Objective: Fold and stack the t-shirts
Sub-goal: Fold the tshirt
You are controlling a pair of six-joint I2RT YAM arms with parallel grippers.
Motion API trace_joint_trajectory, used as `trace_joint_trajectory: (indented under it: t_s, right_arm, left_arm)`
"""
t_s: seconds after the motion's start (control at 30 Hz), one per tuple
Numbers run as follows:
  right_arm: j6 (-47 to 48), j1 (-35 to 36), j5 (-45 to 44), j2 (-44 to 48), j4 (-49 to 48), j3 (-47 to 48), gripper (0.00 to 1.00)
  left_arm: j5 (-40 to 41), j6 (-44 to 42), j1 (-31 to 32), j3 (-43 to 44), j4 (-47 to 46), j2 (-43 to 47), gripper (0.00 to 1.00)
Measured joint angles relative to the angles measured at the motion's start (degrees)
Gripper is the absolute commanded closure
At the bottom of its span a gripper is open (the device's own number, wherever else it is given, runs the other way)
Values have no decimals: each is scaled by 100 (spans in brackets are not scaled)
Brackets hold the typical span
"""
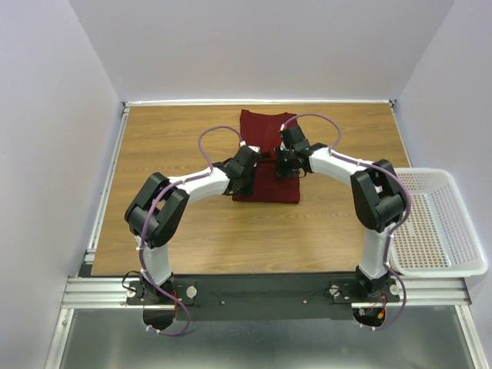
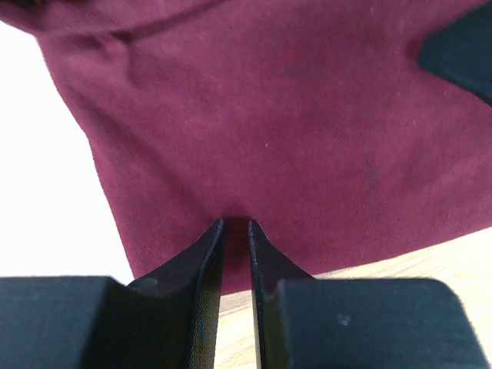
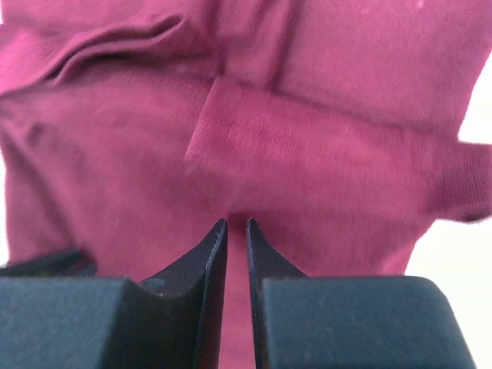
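Fold step: right gripper [image 3: 236, 223] pinches the t-shirt [image 1: 267, 189], left gripper is part open over it; next move likely needs synchronized nearward travel.

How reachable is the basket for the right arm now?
Probably yes: the basket sits beside its base, nothing between. But the right tool looks shut on the shirt, so that would come along.

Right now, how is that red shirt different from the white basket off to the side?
The t-shirt is soft maroon cloth, bunched and partly folded; the basket is white plastic mesh holding its shape. The t-shirt is mid-table, toward the far edge; the basket is at the table's right side. The right gripper pinches the t-shirt, the left gripper is part open over it; neither touches the basket. Both are plain, without print.
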State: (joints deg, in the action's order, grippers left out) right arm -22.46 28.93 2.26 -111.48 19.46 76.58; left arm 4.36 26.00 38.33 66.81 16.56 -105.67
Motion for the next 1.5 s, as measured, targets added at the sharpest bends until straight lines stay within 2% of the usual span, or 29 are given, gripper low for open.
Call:
trace_joint_trajectory:
  t_s: [0.2,0.5,0.6,0.7,0.83,0.93,1.03,1.13,1.27,1.43,1.5]
  right_arm:
    - [59,-24,-111,-586,-68,485,75]
    - [463,-518,-352,-1659,-151,2275,72]
    - [553,-774,-350,-1788,-199,2752,68]
    - [562,-946,-269,-1644,-295,2839,67]
    - [413,-960,304,-894,-518,1869,66]
    - [109,-951,975,98,-699,603,63]
    - [-507,-942,1928,1150,-1606,-951,59]
    - [-1086,-942,2632,1722,-2636,-2170,56]
    - [-1729,-949,3220,1773,-3989,-3416,55]
    - [-2549,-1209,3746,841,-5615,-4295,56]
    - [-2870,-1357,4046,505,-6164,-4461,55]
  left_arm:
    - [-70,2,13,-188,-160,24,75]
    - [-136,44,15,-546,-426,251,75]
    - [-160,83,17,-654,-428,341,75]
    - [-173,142,17,-785,-413,466,75]
    - [-205,267,15,-1005,-407,737,75]
    - [-345,459,-55,-1349,-616,1309,74]
    - [-697,739,-293,-2004,-1342,2094,75]
    - [-1137,1036,-708,-2549,-2124,2483,74]
    - [-1792,1309,-1025,-2789,-2811,1963,75]
    - [-2710,1672,-1246,-2918,-3456,960,78]
    - [-2883,1762,-1386,-3016,-3626,953,78]
